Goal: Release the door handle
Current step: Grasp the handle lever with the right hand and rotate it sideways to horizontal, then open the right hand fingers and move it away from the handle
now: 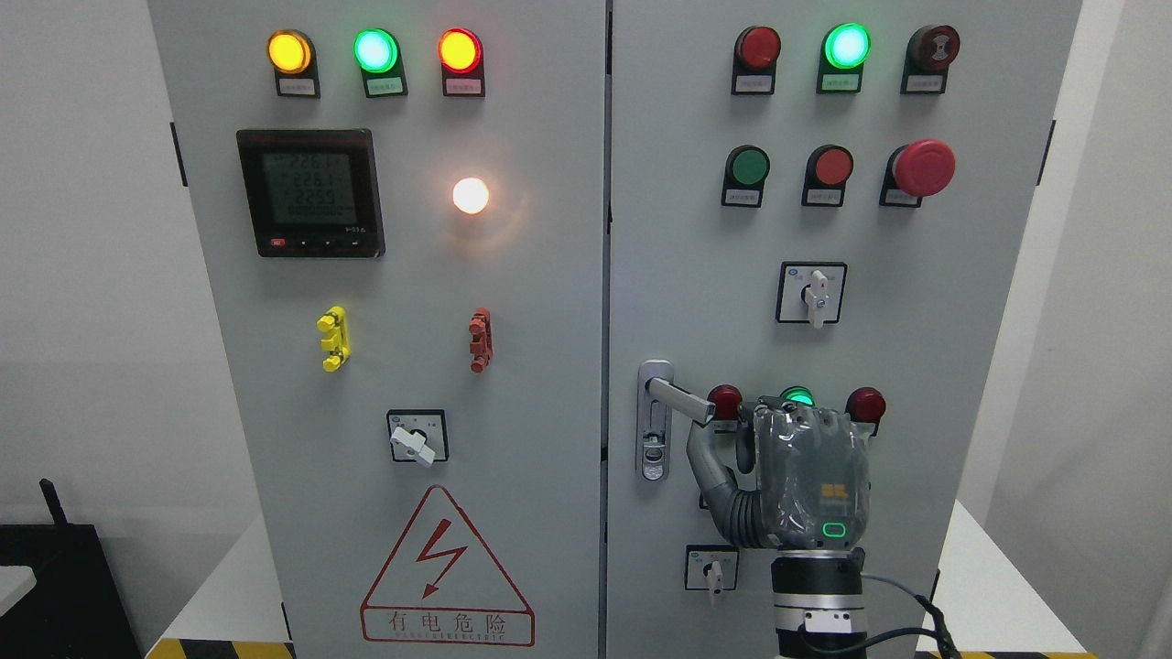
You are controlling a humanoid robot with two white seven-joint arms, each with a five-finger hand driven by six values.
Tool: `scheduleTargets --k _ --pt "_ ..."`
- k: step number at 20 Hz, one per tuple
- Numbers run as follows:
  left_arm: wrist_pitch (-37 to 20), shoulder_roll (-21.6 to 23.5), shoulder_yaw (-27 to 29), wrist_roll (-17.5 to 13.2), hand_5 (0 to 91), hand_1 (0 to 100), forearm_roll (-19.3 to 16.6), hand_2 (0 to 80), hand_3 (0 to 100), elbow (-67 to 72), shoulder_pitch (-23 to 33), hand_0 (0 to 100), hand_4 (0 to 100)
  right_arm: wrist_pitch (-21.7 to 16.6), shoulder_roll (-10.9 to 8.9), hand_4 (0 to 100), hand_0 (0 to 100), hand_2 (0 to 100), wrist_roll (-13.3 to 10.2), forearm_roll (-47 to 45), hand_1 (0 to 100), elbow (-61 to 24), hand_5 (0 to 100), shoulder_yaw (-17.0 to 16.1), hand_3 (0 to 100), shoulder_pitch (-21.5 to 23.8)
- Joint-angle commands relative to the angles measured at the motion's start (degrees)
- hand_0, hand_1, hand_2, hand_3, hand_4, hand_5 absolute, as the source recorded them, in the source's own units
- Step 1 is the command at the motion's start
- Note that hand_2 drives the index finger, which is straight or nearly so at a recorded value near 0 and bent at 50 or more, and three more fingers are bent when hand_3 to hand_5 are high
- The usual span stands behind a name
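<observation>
So the door handle sits on the right-hand door of the grey cabinet, right by the centre seam, about two thirds of the way down. Its backplate runs vertical with a keyhole near the bottom, but the lever itself is swung out: its long axis goes from the pivot at the top of the plate off to the right and a bit downward, free end pointing toward the row of small lamps. The right hand comes up from the bottom edge, back of the hand facing the camera, and it's just right of and slightly below the lever tip. The thumb curves up under the lever end, very close, can't tell if it's actually touching. The fingers are curled forward toward the panel, not wrapped around the lever as far as I can see, so loosely shut and holding nothing. Behind the knuckles there's a green lamp lit between two red lamps.
</observation>
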Motion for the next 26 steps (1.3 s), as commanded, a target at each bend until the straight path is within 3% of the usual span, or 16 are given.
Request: scheduleTargets --k 1,11,14,17,19,20,21,24,25,26 --pt "0.0 0.0 -0.7 0.0 0.0 39 0.0 0.0 0 -0.9 0.0 12 0 0.0 -0.01 100 57 100 0.0 -0.1 39 0.0 98 -0.4 100 -0.5" --pt "0.0 0.0 -0.7 0.0 0.0 39 0.0 0.0 0 -0.9 0.0 12 0 -0.5 0.08 100 58 100 0.0 -0.1 39 -0.2 98 -0.4 100 1.9" --pt "0.0 0.0 -0.7 0.0 0.0 39 0.0 0.0 0 -0.9 0.0 12 0 -1.0 -0.19 100 58 100 -1.9 -0.1 39 -2.0 98 0.0 100 5.1" --pt "0.0 0.0 -0.7 0.0 0.0 39 0.0 0.0 0 -0.9 0.0 12 0 -3.3 -0.27 100 60 89 -3.4 -0.1 39 -5.5 95 -0.5 100 10.0" --pt "0.0 0.0 -0.7 0.0 0.0 39 0.0 0.0 0 -0.9 0.0 12 0 -3.4 -0.54 86 60 66 -3.4 -0.1 38 -8.9 87 -1.2 100 13.6" --pt "0.0 0.0 -0.7 0.0 0.0 39 0.0 0.0 0 -0.9 0.0 12 0 -3.5 -0.54 78 60 57 -3.4 -0.1 37 -10.0 80 -1.8 92 14.8" --pt "0.0 0.0 -0.7 0.0 0.0 39 0.0 0.0 0 -0.9 0.0 12 0 -3.7 -0.54 61 61 41 -3.4 -0.2 34 -10.9 63 -2.3 70 15.3" --pt "0.0 0.0 -0.7 0.0 0.0 39 -0.1 0.0 0 -0.9 0.0 12 0 -6.0 -0.19 11 63 7 -3.7 -0.2 25 -12.7 10 -4.8 16 15.6" --pt "0.0 0.0 -0.7 0.0 0.0 39 0.0 0.0 0 -0.9 0.0 12 0 -7.3 -0.1 0 62 0 -4.0 -0.2 22 -13.0 0 -5.6 5 15.6" --pt "0.0 0.0 -0.7 0.0 0.0 39 -0.1 0.0 0 -0.9 0.0 12 0 -8.3 -0.01 0 61 0 -4.7 -0.2 19 -13.4 0 -6.1 0 15.5"
